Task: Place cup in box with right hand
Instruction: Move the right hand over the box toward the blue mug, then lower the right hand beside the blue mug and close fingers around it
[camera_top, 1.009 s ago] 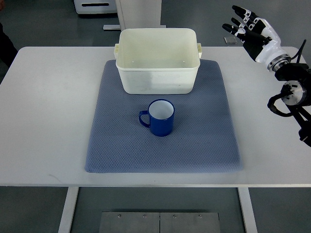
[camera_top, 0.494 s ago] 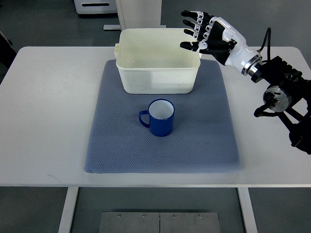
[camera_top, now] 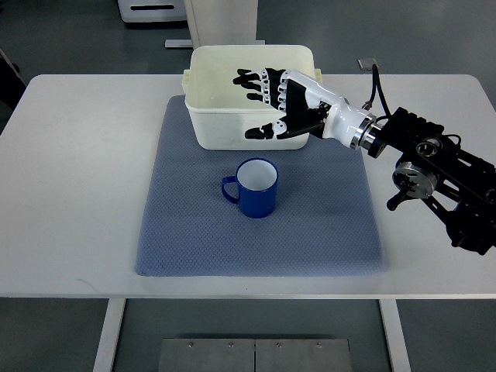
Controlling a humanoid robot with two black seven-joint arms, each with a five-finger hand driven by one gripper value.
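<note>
Presently: right hand, fingers spread, empty, above cream plastic box; approach step; next, lower onto blue enamel cup on grey mat

White table carries a blue-grey mat laid flat at centre. Cream box sits on the mat's far edge, blue cup mid-mat.
</note>
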